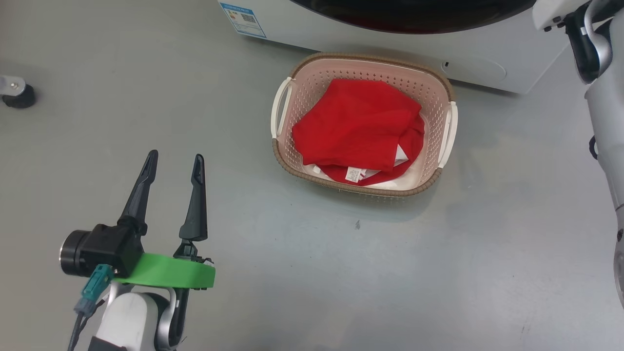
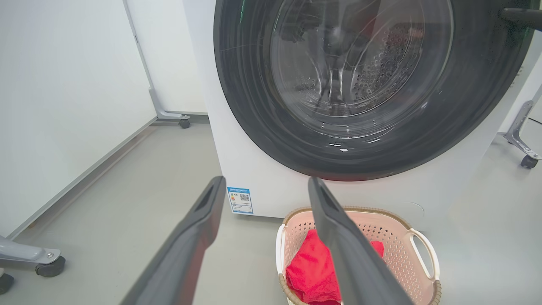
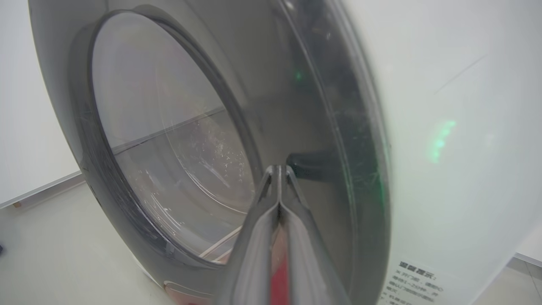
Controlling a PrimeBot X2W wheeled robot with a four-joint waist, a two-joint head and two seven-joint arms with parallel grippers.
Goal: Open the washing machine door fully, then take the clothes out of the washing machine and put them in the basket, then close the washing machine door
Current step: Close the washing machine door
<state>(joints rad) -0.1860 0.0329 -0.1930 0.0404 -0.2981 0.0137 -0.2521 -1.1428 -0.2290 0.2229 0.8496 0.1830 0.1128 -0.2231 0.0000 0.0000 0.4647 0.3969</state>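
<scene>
The cream basket [image 1: 370, 57] stands on the floor just in front of the white washing machine [image 1: 341, 36], with the red clothes [image 1: 356, 126] piled inside it. The washing machine door [image 2: 254, 106] looks flush against the machine's front, and the steel drum shows through its glass. My left gripper [image 1: 176, 156] is open and empty, well above the floor to the left of the basket [image 2: 419, 250]. My right gripper [image 3: 278, 168] is shut with nothing in it, and its tips rest against the door's black rim [image 3: 334, 127] near the right edge.
A blue sticker [image 2: 240, 200] marks the machine's lower left corner. White panels on wheeled feet [image 2: 51, 264] stand to the left, and another wheeled foot [image 2: 523, 148] stands to the right of the machine. A caster [image 1: 17, 95] sits at the far left of the grey floor.
</scene>
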